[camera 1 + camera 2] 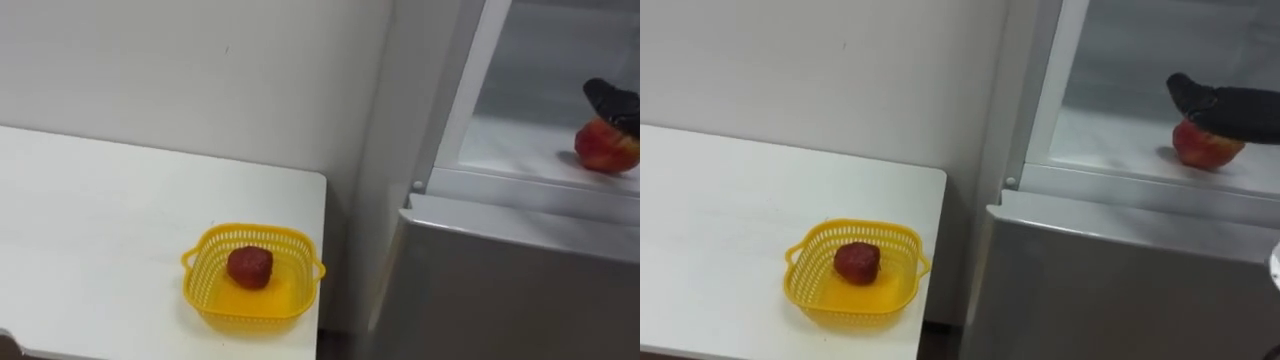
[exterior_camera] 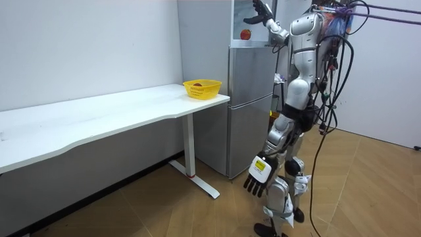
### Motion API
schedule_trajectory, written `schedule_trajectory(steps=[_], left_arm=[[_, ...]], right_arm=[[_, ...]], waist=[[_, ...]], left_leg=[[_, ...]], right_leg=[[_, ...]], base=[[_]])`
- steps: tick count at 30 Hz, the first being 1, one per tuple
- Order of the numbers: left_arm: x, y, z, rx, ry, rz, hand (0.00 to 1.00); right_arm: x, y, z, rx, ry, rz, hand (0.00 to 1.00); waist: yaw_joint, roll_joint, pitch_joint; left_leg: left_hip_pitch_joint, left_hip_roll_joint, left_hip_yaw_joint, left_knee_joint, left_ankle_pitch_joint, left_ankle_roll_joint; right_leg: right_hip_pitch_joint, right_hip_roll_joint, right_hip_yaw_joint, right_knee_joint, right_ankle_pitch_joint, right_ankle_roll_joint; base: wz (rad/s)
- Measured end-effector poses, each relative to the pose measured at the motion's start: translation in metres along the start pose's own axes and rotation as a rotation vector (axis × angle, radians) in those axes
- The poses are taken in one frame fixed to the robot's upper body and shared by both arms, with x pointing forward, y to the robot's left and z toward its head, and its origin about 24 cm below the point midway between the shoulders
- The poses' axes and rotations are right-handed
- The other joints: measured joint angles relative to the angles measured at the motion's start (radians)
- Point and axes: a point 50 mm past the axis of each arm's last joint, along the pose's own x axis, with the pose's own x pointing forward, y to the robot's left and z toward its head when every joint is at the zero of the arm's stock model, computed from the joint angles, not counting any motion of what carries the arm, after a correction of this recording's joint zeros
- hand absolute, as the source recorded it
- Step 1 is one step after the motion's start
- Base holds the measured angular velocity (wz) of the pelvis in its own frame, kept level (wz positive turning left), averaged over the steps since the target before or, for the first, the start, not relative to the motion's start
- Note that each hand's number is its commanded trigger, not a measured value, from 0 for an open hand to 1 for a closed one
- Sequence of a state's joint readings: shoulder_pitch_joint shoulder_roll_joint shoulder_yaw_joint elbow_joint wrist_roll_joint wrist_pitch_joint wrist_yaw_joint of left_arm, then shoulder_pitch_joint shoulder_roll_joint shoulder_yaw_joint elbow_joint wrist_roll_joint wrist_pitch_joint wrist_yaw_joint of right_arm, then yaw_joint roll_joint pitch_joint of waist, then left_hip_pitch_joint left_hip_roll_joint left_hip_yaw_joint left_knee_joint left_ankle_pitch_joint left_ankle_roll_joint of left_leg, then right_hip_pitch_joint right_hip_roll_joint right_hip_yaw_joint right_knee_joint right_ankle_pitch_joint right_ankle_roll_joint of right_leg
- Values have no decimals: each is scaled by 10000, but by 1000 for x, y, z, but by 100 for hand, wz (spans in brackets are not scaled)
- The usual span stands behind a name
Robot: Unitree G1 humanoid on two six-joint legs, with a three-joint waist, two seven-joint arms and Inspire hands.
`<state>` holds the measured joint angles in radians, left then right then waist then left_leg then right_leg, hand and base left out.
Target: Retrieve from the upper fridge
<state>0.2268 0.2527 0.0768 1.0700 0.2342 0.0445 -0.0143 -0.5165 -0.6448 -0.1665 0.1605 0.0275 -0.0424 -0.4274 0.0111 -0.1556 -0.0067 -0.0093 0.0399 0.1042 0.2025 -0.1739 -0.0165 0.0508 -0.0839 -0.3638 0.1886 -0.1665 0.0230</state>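
- Yellow basket (image 1: 850, 310) sits nearest us at the table (image 1: 720, 220) corner, with one red fruit (image 1: 857, 262) already in it.
- Lower fridge door (image 1: 1120, 290) is closed; the upper compartment stands open beside the table.
- Apple (image 1: 1205, 148), our target, sits on the upper shelf (image 1: 1110, 140), near the front edge and towards the right.
- Right hand (image 1: 1230, 105) hovers above the apple, not yet touching it.
- Left hand (image 2: 256, 179) hangs relaxed and empty by the robot's thigh.
- Handling, as we judge it: the apple is light, rigid and round, with smooth skin, so it may roll or slip under a top-only contact. It bruises if dropped, but won't crush.
- We'd take it round the widest part, thumb opposing from the side, not just pressing on the crown.
- Risk: a nudge pushes it deeper along the shelf.
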Motion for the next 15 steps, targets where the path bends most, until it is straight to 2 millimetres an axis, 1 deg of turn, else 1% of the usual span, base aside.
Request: schedule_trajectory(steps=[6, 8, 12, 15], left_arm=[[-1, 0, 0, 78, -4, -130, 0], [-1, 0, 0, 240, 31, -120, 0], [-2, 2, 1, 625, 42, -162, 0], [-2, 4, 2, 661, 80, -92, 0]], right_arm=[[3, 4, -1, -109, 173, 315, 0], [4, 5, -3, -218, 266, 439, 0], [13, 5, -16, -397, 1138, 358, 0], [14, 3, -24, -611, 1542, 455, 0]], waist=[[18, 63, 36], [-5, 76, 34], [27, 70, 26], [149, 47, 9]], left_leg=[[-41, 0, -87, 21, -2, 4], [-77, -4, -132, 22, -1, 2], [-86, -5, -108, 28, 0, 2], [-71, -5, -110, 26, 2, 0]], right_leg=[[-2, 3, -53, 1, 0, 0], [-14, 3, -95, -1, 0, 1], [-15, 5, -109, -1, 0, 1], [-10, 8, -112, -1, 0, 1]], base=[[1], [6], [0], [0]])
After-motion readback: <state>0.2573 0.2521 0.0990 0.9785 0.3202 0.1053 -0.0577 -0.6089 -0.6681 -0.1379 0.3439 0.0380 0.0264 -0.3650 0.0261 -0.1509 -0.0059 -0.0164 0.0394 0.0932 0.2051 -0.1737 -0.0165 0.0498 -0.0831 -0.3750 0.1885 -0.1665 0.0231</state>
